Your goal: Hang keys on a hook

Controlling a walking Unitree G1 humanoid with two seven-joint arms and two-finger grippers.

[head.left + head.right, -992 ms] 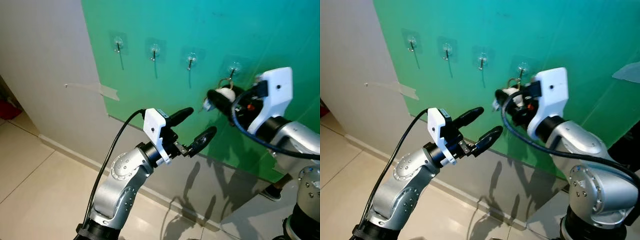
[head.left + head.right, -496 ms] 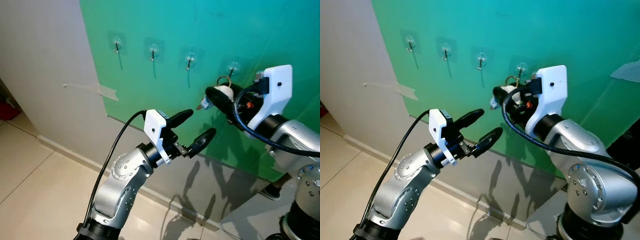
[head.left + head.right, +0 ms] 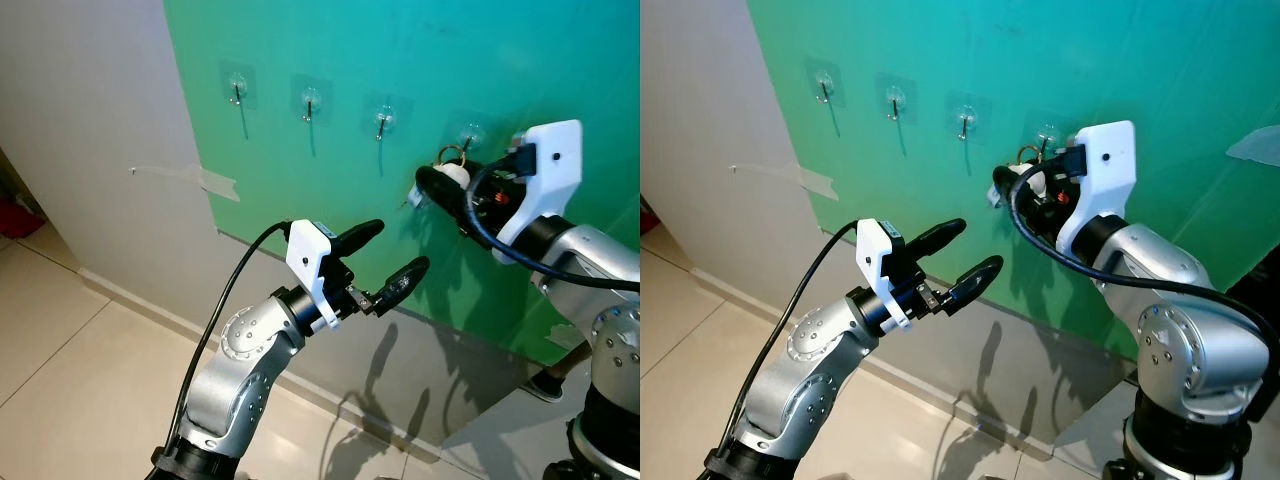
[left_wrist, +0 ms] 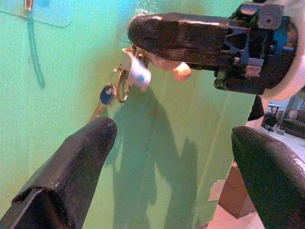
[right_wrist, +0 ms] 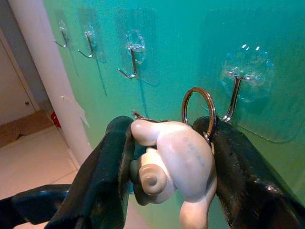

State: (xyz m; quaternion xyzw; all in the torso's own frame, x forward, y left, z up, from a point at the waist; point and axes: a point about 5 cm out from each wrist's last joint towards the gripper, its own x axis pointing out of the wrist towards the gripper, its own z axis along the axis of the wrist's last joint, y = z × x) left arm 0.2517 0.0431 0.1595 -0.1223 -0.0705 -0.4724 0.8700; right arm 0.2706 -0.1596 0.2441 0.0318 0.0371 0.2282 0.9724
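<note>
Keys [image 5: 171,164] are clamped in the right claw [image 5: 167,157] by the pale charm, ring [image 5: 198,107] just beside the hook [image 5: 233,98] at its 9 o'clock. Judged light, dangly; charm grip suits. Left claw [image 3: 385,258] idle, fingers apart.

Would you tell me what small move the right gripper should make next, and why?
Probably nudge the right gripper toward the rightmost hook: the key ring it holds stands beside the hook's tip, apparently not yet over it.
</note>
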